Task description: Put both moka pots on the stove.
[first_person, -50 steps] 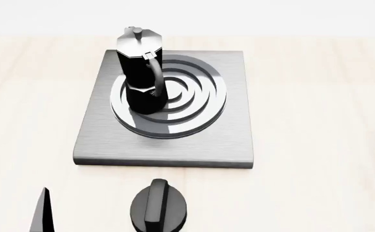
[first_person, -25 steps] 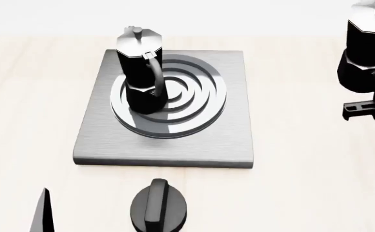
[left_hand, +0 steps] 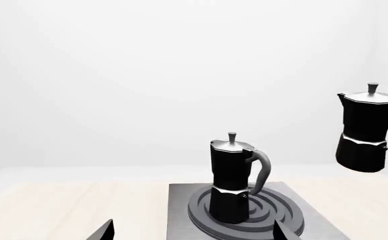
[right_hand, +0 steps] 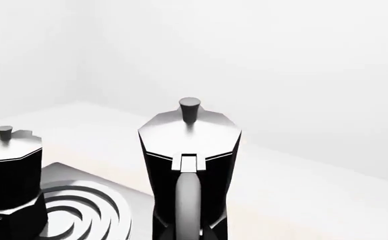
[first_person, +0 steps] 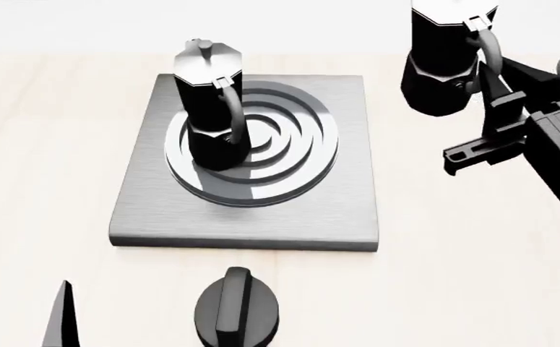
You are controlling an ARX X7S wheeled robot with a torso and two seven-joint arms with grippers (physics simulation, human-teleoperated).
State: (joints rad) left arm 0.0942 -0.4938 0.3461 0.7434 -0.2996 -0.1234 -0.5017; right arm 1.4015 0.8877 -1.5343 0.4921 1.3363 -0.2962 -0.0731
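Starting at the left edge of the head view, only a thin black sliver of the left gripper (first_person: 65, 318) pokes up at about seven o'clock, low over the pale table (first_person: 39, 144), and I cannot tell how its jaws stand. Just beside it, at six o'clock, sits a black round knob (first_person: 236, 309). Above that lies the stove (first_person: 260, 217), a flat grey slab, with the first moka pot (first_person: 210, 108) standing upright on the left part of its ring burner (first_person: 290, 144), handle turned toward the robot. Well off to the right, at about two o'clock, the second moka pot (first_person: 444, 58) hangs in the air, clear of the stove's right edge and upright. The right gripper (first_person: 492, 90) is clamped on its handle, the black arm reaching in from the right edge, angled up and inward. The left wrist view shows this pot raised well above the table.
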